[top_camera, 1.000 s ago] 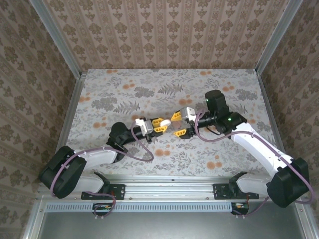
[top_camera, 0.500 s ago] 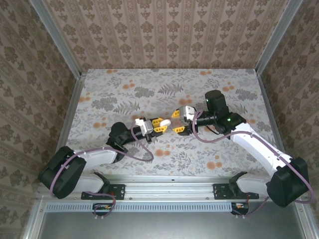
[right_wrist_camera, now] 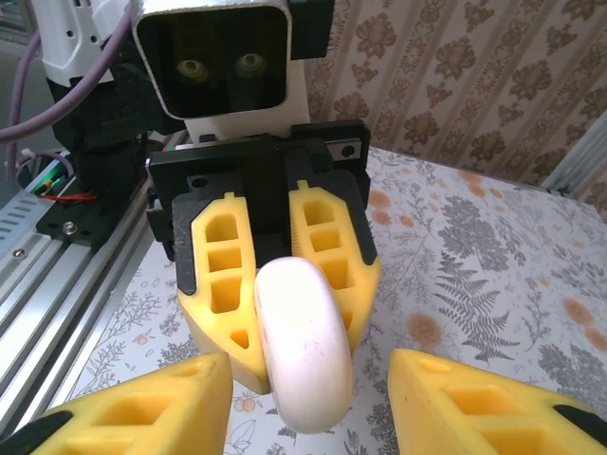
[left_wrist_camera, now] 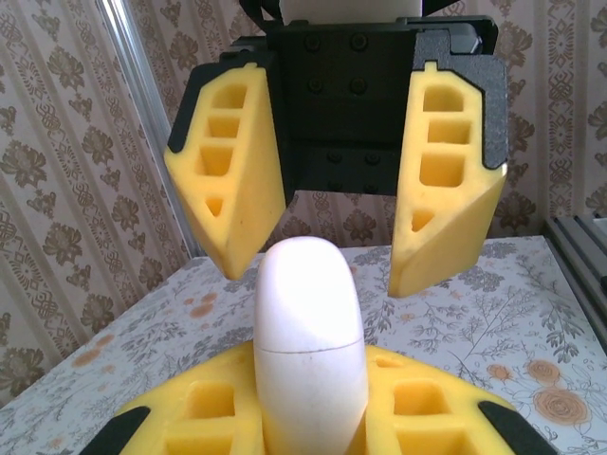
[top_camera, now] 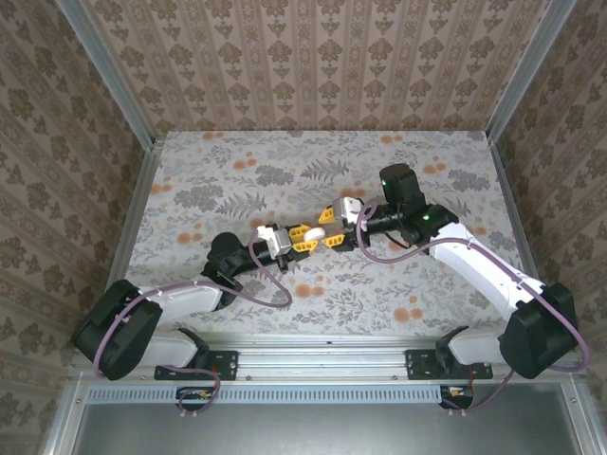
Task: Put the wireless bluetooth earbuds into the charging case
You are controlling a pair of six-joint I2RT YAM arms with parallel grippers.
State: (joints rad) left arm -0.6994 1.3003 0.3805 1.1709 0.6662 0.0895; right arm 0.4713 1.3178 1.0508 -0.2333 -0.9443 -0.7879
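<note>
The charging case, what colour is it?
The charging case is plain white; the left wrist view shows it best.

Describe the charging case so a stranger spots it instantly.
Over the floral table, look mid-table where the two arms meet. Clamped between the left fingers is the charging case: a smooth white oval pod flanked by blocky yellow fingers.

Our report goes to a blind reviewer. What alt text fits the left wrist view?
A white oval charging case stands clamped between the yellow fingers of the left hand; the right hand faces it, its open yellow fingers either side of the case's top, not touching.
</note>
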